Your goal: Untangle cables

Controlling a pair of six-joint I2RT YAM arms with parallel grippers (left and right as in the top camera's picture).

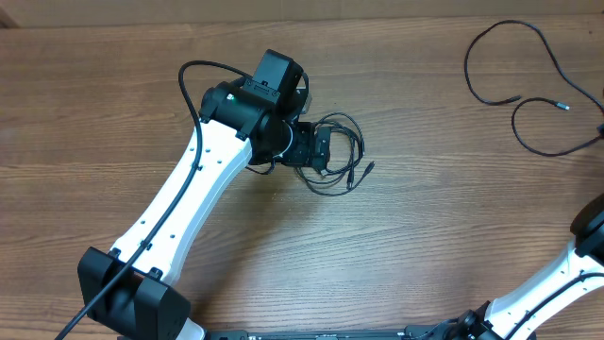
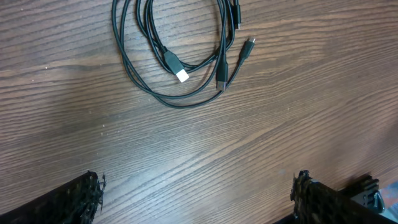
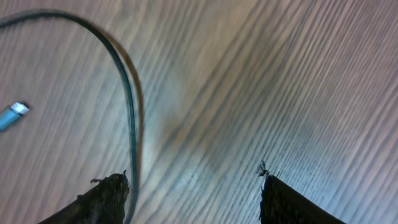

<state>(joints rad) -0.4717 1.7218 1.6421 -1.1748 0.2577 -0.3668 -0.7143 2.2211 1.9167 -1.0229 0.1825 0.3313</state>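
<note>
Left wrist, left gripper (image 2: pixel 198 184) wide open, empty, near cables (image 2: pixel 171 62).

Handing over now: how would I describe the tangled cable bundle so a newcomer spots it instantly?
Find the white left arm reaching over the middle of the table; the tangled bundle lies ahead of its open gripper. Unlike the lone cable sprawled in wide curves at the far right, it is a compact coil of overlapping loops with several plugs.
</note>
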